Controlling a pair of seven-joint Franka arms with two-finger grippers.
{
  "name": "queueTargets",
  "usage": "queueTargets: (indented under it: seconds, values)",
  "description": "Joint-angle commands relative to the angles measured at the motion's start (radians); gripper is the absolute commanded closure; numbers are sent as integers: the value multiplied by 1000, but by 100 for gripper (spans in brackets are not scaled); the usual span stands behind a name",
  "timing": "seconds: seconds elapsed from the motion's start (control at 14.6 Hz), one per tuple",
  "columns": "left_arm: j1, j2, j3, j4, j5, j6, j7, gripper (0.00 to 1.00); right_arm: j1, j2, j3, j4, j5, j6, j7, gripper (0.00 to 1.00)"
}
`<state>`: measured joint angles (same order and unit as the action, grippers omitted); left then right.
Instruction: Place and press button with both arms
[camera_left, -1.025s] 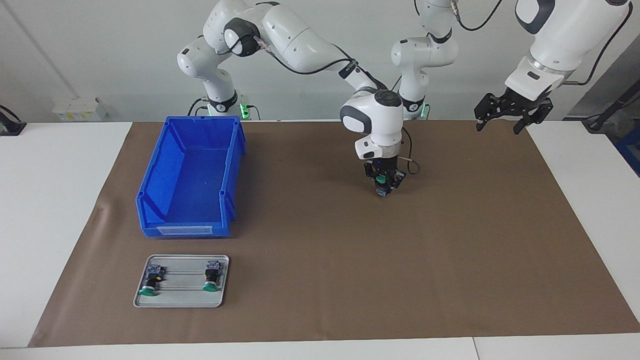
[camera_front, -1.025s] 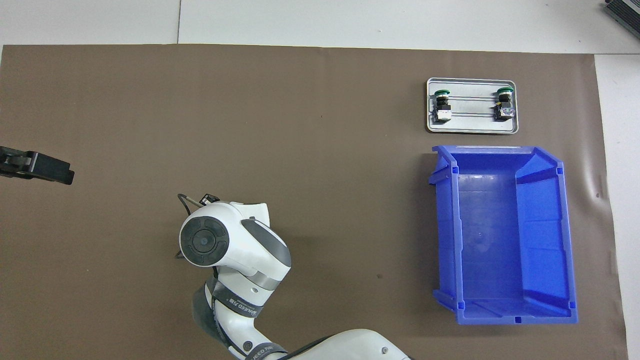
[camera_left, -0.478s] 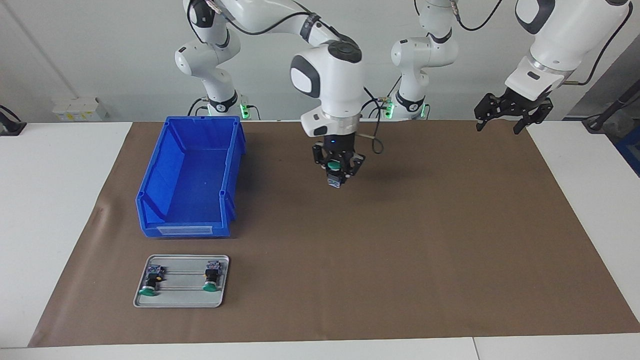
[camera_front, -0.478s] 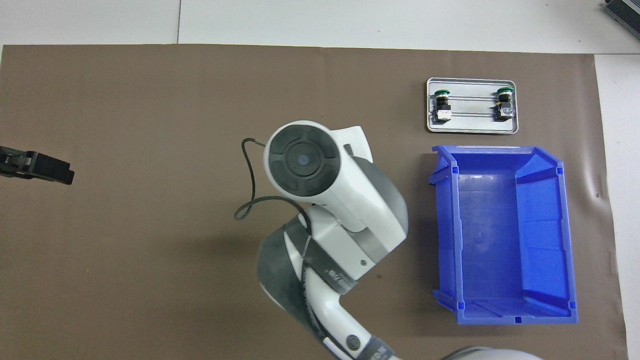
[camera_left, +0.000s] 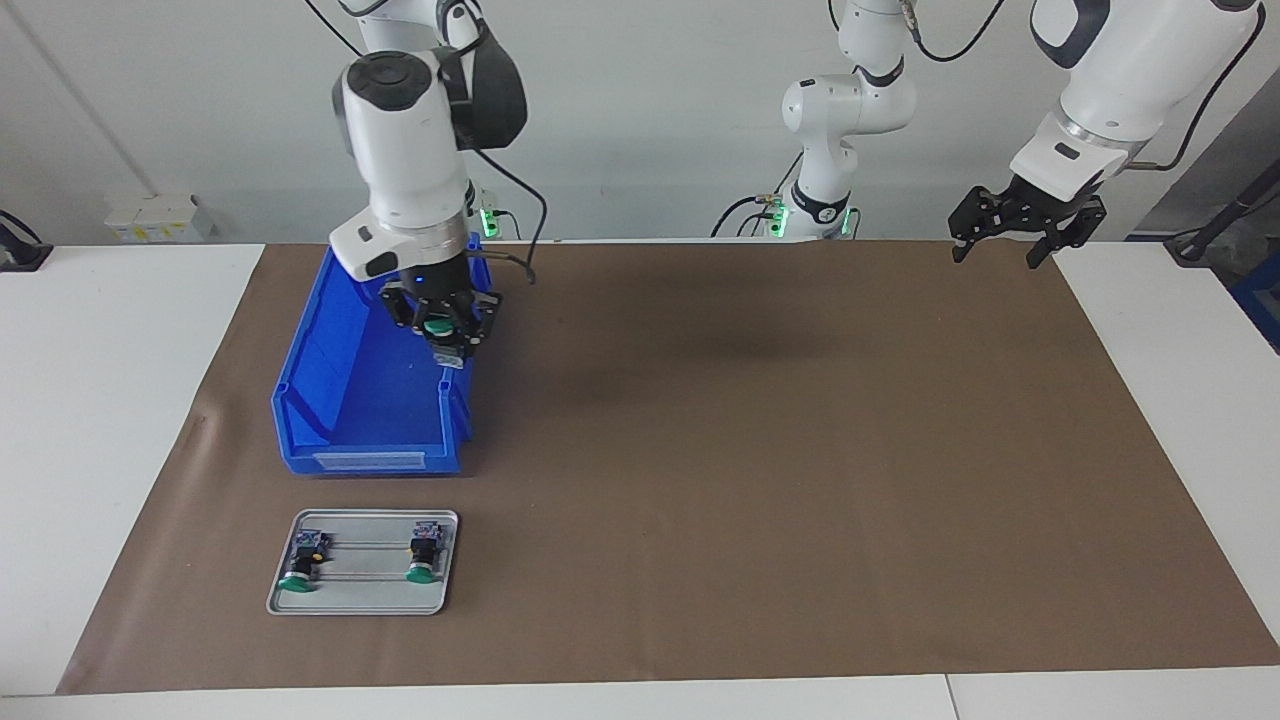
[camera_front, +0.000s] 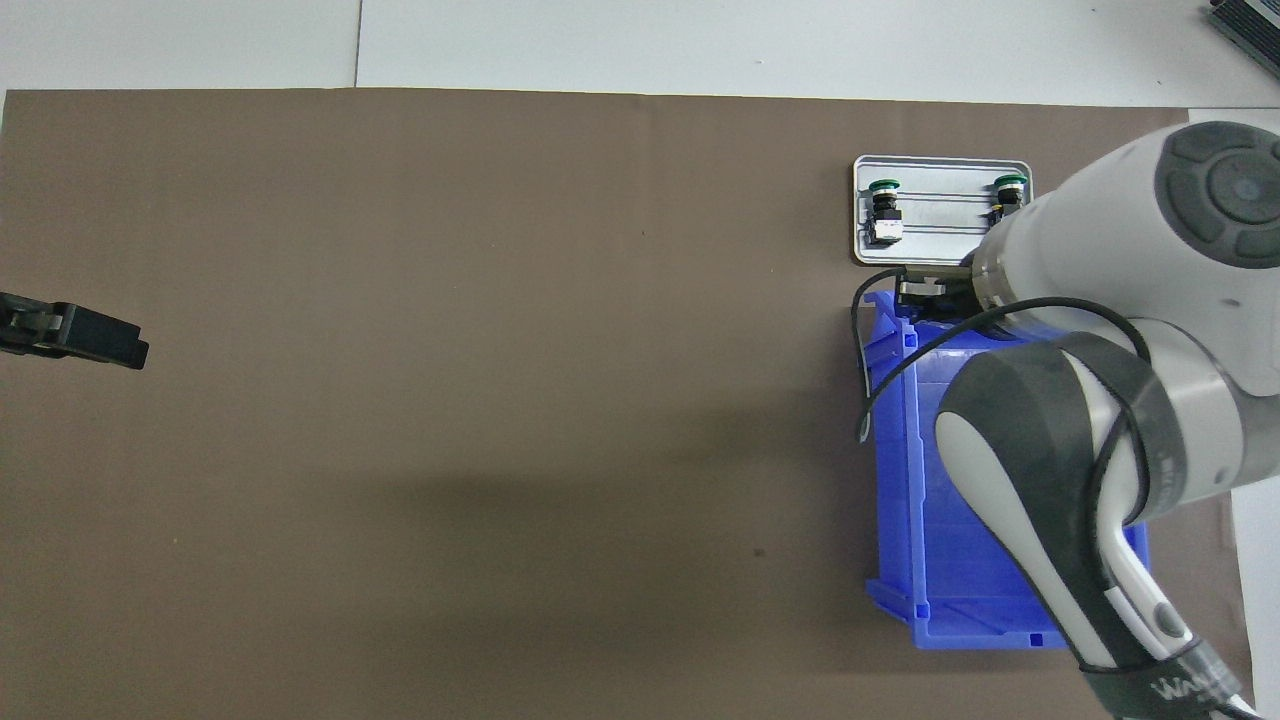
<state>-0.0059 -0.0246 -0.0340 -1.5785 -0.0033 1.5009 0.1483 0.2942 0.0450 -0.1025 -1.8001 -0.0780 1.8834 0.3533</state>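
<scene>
Right pincer (camera_left: 443, 335) grips button (camera_left: 437, 327) over bin (camera_left: 345, 400); left arm (camera_left: 1120, 70) waits.

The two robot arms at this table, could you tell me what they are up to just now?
The right pincer is shut on a green-capped button and hangs in the air over the blue bin, at the bin's side toward the middle of the table. Two more buttons lie on the metal tray, which sits farther from the robots than the bin. The left pincer waits, open and empty, raised over the left arm's end of the table.
</scene>
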Motion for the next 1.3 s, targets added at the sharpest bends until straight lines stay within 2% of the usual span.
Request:
queueTargets:
  seconds: [0.0, 0.21, 0.55, 0.89, 0.96, 1.03, 1.16, 1.23]
  values:
    - [12, -32, -7, -40, 11, 16, 11, 0, -99, -111, 20, -262, -11, 168, -143, 100]
    - [12, -32, -7, -40, 11, 16, 11, 0, -191, -134, 21, -419, -12, 307, -263, 100]
    - [12, -32, -7, -40, 11, 16, 11, 0, -224, -113, 21, -591, -12, 561, -263, 100]
    - [12, -32, -7, -40, 11, 16, 11, 0, -227, -44, 23, -604, 4, 627, -254, 100]
    - [12, -32, -7, -40, 11, 16, 11, 0, -227, -27, 23, -602, 4, 635, -254, 97]
    - [12, -32, -6, -40, 11, 16, 11, 0, -228, -21, 23, -602, 4, 643, -254, 61]
    - [12, -32, -7, -40, 11, 16, 11, 0, -227, -20, 23, -602, 4, 643, -252, 12]
    - [12, -32, -7, -40, 11, 16, 11, 0, -227, -20, 23, -602, 4, 642, -252, 0]
